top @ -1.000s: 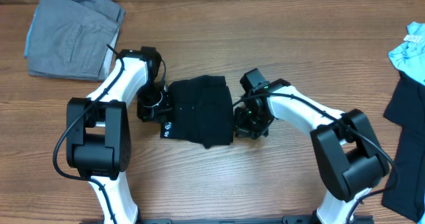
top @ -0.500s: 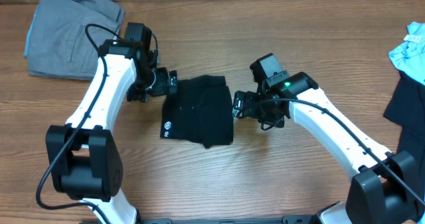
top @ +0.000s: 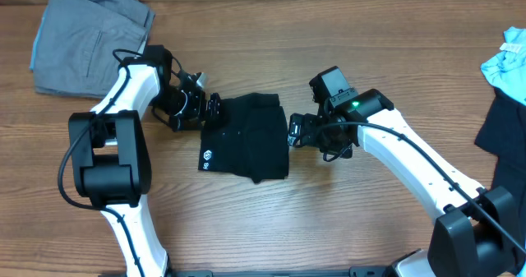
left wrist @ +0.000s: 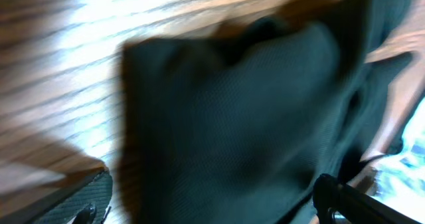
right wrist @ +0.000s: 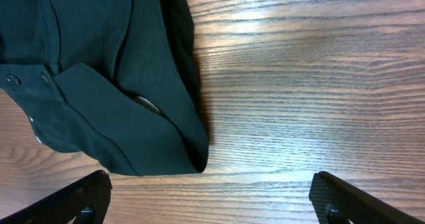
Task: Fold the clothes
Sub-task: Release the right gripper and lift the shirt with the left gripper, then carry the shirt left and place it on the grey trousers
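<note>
My left arm rises from its base at the near edge of the table (top: 271, 228), folds back on itself by the far left, and turns its wrist inward, so that my left gripper (top: 209, 111) lies low at the upper left corner of the black shirt (top: 246, 145). Its jaws are spread wide and clamp nothing: in the left wrist view, which is blurred, the two fingers (left wrist: 85, 199) sit at opposite lower corners with dark cloth filling the space ahead of them. My right arm stretches in a long diagonal from the near right corner, elbow well out, and bends at the wrist to point left, bringing my right gripper (top: 293, 132) just beside the shirt's right edge. It too is released, its fingers (right wrist: 83, 192) far apart over bare wood, with the shirt's folded corner ahead and to the left, untouched. The shirt lies as a compact folded bundle in the middle of the table between my two grippers (a small white logo (top: 207, 156) shows near its lower left corner). A grey garment (top: 90, 39) lies at the far left corner, a light blue one (top: 505, 63) and another black one (top: 503, 174) at the right edge.
</note>
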Controlling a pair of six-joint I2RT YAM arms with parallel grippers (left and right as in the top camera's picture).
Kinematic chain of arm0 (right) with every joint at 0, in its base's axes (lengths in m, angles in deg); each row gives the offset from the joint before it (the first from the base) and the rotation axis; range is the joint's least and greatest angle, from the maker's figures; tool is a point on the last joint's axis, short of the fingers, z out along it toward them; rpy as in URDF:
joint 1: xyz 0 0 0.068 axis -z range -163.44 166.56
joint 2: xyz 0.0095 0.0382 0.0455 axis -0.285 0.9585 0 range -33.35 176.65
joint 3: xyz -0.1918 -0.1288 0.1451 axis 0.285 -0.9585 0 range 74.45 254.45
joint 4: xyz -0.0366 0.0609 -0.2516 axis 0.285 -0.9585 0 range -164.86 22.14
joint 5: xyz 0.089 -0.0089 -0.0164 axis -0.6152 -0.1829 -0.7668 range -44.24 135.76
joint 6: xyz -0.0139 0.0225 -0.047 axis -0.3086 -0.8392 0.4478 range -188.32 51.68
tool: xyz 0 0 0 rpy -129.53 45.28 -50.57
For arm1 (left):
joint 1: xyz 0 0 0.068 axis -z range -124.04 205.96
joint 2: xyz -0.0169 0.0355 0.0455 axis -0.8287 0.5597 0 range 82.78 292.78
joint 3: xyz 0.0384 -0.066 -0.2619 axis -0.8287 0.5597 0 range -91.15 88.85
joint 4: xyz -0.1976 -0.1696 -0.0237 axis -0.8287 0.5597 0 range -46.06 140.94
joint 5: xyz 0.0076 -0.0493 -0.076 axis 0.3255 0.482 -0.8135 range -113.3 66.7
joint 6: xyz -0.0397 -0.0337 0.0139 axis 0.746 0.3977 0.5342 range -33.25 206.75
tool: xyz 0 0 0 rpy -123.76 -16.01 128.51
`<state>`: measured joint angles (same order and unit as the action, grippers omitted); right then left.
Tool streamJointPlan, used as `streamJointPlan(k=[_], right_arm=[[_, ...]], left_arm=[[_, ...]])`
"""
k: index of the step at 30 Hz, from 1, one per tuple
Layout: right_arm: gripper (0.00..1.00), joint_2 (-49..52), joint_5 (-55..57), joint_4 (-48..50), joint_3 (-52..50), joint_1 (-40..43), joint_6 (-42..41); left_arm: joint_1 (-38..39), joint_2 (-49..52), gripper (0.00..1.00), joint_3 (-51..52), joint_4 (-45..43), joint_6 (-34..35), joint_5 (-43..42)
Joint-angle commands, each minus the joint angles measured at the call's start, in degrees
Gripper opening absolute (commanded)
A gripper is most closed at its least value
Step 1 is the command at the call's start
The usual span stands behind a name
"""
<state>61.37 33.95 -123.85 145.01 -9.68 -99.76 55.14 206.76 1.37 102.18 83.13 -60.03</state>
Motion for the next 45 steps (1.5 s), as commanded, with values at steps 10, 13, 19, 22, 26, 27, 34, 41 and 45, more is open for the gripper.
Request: streamJointPlan(k=[10, 13, 19, 22, 26, 27, 34, 41, 45], right_arm=[[1.0, -0.2, -0.4, 0.8, 0.7, 0.2, 0.4], [1.0, -0.2, -0.4, 0.7, 0.7, 0.2, 0.4], [1.0, -0.2, -0.2, -1.2, 0.7, 0.2, 2.5], [1.0, -0.2, -0.2, -1.8, 0.7, 0.2, 2.8], [1.0, -0.2, -0.2, -2.7, 0.7, 0.2, 3.0], [1.0, -0.2, -0.2, -2.9, 0.7, 0.2, 3.0], [1.0, -0.2, -0.2, -6.0, 0.7, 0.2, 3.0], [1.0, -0.2, -0.2, -7.6, 0.7, 0.2, 3.0], [1.0, -0.2, -0.2, -8.1, 0.7, 0.2, 3.0]], left_arm=[[5.0, 11.3, 0.38, 0.5, -0.1, -2.4, -6.0], [4.8, 11.3, 0.04, 0.2, -1.6, -0.2, -3.7], [3.1, 11.3, 0.04, -13.8, 3.7, 2.3, 11.3], [1.5, 11.3, 0.04, -26.0, 7.0, 2.4, 19.7], [-0.4, 11.3, 0.04, -36.3, 8.7, 1.0, 27.3], [-0.8, 11.3, 0.04, -37.7, 8.7, 0.2, 28.6], [-5.4, 11.3, 0.04, -43.1, 3.4, -4.9, 36.5], [-9.6, 11.3, 0.04, -45.4, -5.9, -11.7, 42.1], [-10.3, 11.3, 0.04, -47.6, -7.8, -13.0, 46.9]])
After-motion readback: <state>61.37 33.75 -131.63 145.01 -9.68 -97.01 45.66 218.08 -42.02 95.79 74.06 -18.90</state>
